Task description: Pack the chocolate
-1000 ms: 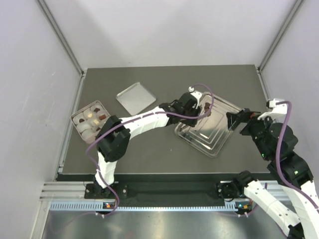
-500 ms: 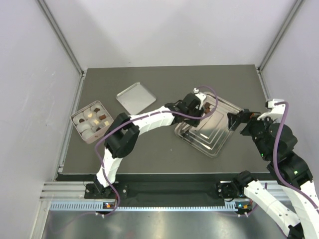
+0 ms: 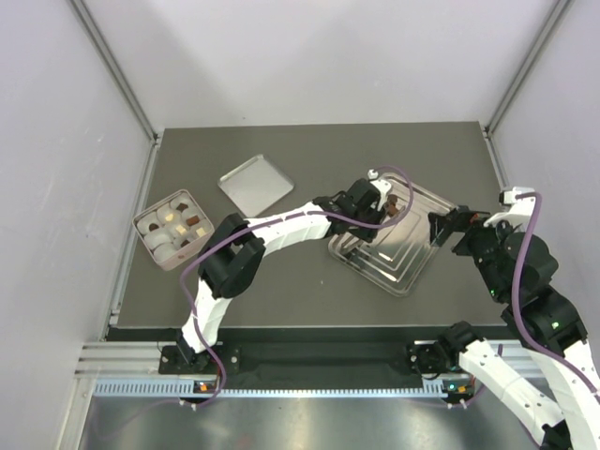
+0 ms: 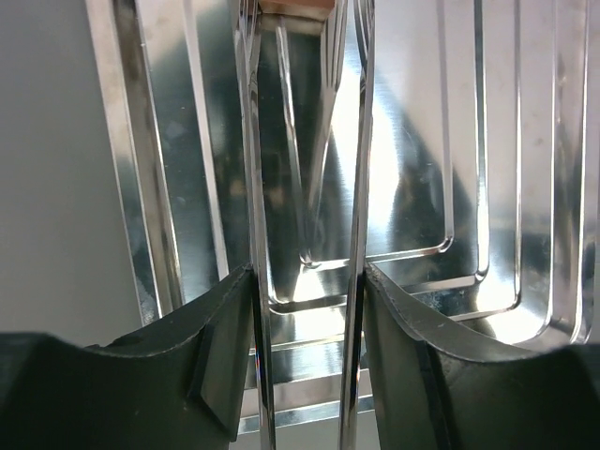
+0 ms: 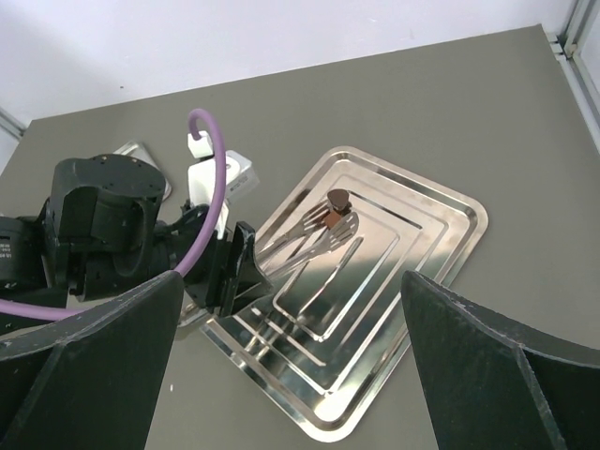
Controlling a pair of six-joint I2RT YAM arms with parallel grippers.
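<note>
My left gripper (image 3: pixel 367 202) is shut on a pair of metal tongs (image 4: pixel 251 187) and holds them low over the silver tray (image 3: pixel 412 267). The tong tips sit on either side of a small brown chocolate (image 5: pixel 330 217), which also shows at the top edge of the left wrist view (image 4: pixel 295 6). A round dark chocolate (image 5: pixel 337 198) lies just beyond it on the tray. A small box (image 3: pixel 172 228) at the left holds several dark and white chocolates. My right gripper (image 3: pixel 450 228) is open and empty, hovering off the tray's right side.
A flat metal lid (image 3: pixel 255 184) lies on the dark table between the box and the tray. White walls with metal posts close in the table on three sides. The left arm's purple cable (image 5: pixel 202 159) loops above its wrist.
My left gripper has moved the tongs a little right and farther across the tray, toward the chocolates. The right arm has hardly moved.
</note>
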